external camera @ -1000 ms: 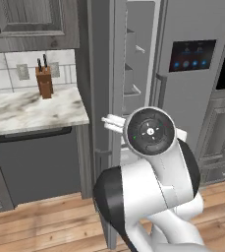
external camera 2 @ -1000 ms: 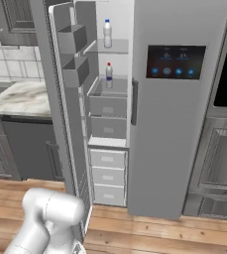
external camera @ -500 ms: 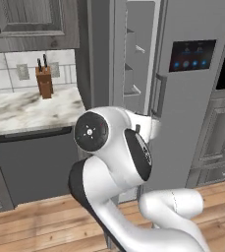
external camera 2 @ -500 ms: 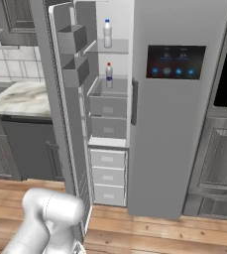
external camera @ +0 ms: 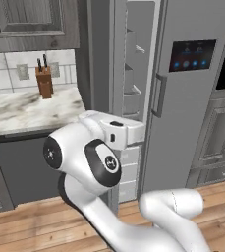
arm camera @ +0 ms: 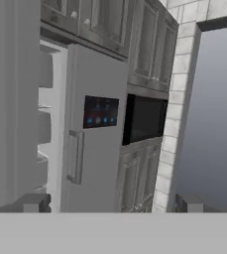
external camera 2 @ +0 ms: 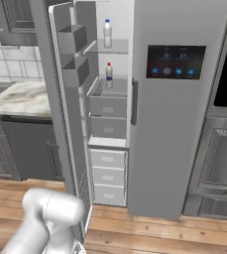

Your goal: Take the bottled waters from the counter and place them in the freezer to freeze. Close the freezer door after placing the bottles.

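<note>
Two bottles (external camera 2: pixel 107 33) already stand on the freezer (external camera 2: pixel 110 104) shelves, so only closing remains. Its tall door (external camera 2: pixel 60 114) hangs wide open beside the counter (external camera: pixel 30 109). Nearby, the gripper (arm camera: pixel 112 203) carries nothing, its fingertips (arm camera: pixel 33 202) spread well apart, probably readying to push the door.

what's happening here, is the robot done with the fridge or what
Both small translucent plastic bottles already stand inside the open freezer compartment: the blue-capped one on an upper shelf, the red-capped one below. The tall flat grey freezer door is still open. The white arm holds nothing; closing the door remains.
</note>
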